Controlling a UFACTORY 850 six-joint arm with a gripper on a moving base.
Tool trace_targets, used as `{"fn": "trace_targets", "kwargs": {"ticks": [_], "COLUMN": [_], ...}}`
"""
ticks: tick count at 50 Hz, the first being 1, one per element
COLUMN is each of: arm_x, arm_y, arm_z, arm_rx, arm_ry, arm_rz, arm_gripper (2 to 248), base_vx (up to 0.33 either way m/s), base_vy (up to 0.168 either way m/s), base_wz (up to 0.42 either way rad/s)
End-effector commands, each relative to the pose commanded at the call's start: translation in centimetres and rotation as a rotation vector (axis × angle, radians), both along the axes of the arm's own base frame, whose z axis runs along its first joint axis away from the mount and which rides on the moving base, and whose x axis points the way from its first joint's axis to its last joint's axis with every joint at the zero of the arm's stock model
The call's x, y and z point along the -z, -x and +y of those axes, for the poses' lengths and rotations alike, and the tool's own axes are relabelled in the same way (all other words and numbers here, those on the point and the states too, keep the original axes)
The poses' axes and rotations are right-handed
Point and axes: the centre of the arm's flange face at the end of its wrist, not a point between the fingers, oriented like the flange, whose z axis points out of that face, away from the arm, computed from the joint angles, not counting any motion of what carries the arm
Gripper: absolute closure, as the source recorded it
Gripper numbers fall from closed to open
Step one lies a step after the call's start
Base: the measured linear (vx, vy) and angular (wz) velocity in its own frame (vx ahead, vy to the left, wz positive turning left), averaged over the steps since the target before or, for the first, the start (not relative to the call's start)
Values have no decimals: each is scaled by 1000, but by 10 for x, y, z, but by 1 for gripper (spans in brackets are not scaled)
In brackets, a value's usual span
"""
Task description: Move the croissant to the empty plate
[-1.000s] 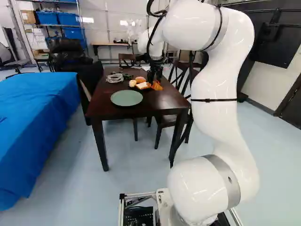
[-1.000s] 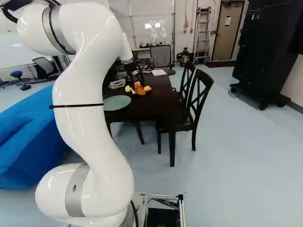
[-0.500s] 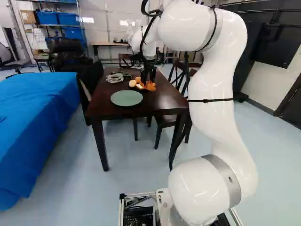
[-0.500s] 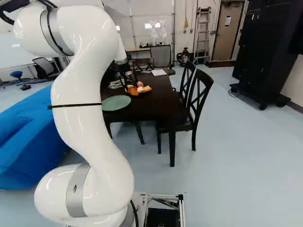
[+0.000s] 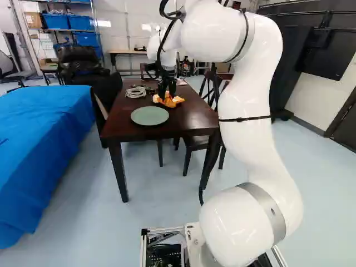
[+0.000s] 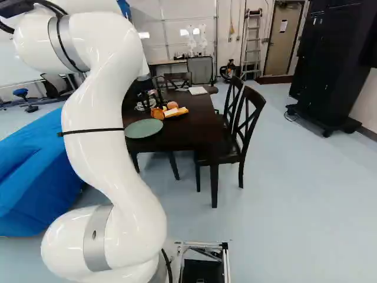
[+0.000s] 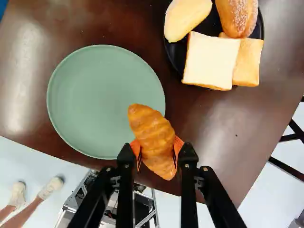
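1. Left base view: your gripper [image 5: 167, 95] hangs over the surface [image 5: 189, 118], whose near edge has the plate [image 5: 149, 115] beside it.
2. Right base view: the croissant [image 6: 157, 114] appears beyond the plate.
3. Wrist view: you've got the croissant pinched between part-closed fingers.

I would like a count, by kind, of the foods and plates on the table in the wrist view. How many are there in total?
Croissant: 1
Bread slices: 2
Rolls: 2
Plates: 2 (green plate, black plate)
Total: 7
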Motion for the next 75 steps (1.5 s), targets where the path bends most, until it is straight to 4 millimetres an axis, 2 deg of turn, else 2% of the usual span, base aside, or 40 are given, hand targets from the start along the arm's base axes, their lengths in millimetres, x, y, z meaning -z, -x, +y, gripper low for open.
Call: {"fn": "trace_targets", "kwargs": {"ticks": [30, 53, 75], "arm_x": [1, 1, 29], "arm_y": [-6, -10, -17], "arm_z": [54, 77, 91], "arm_rx": [-74, -103, -118], "arm_ry": [-6, -10, -1], "arm_rz": [-21, -33, -2], "arm_gripper": [156, 156, 156], "base_vx": [0, 0, 0], "base_vy": [0, 0, 0], "base_wz": [0, 0, 0]}}
